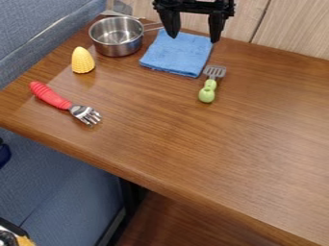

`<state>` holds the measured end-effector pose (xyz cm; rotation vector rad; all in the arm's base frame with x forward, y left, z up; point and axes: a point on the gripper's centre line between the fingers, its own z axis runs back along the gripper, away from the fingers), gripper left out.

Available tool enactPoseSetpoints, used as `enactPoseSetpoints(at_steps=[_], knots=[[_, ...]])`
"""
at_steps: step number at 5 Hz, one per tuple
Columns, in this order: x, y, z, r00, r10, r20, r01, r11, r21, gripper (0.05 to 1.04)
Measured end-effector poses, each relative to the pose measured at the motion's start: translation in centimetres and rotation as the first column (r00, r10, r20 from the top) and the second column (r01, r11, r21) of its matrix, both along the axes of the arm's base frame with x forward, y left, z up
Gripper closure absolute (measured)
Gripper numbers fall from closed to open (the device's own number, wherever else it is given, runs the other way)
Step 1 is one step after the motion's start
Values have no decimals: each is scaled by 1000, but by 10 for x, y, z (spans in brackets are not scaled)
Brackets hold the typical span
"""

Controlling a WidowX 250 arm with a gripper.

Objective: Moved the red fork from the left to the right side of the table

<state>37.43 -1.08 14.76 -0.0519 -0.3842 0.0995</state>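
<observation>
As we inspect from the near edge, we find the red fork (50, 96) on the table's (257, 144) left side. Beyond it we record a green spatula (208, 90), yellow corn (82, 61), a blue cloth (177, 55) and a metal pot (118, 45). By the cloth's far end we note the gripper (194, 38), fingers wide apart, holding nothing.

The camera looks down at a slant from above the near side of the tabletop (212, 149), facing the blue cloth (177, 55) and the wood-grain panel (292, 29) beyond it. It sits far enough back to take in tabletop on both sides of the cloth, the tabletop's slanting edge in front, and upholstery (38, 24) to the cloth's left.
</observation>
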Motion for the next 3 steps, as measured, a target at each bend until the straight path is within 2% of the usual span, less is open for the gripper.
enactPoseSetpoints(at_steps=[2,3], knots=[[-9,11,-18,996,53,-76,-52,999,7,84],[-23,35,-12,983,160,-85,-161,987,4,84]])
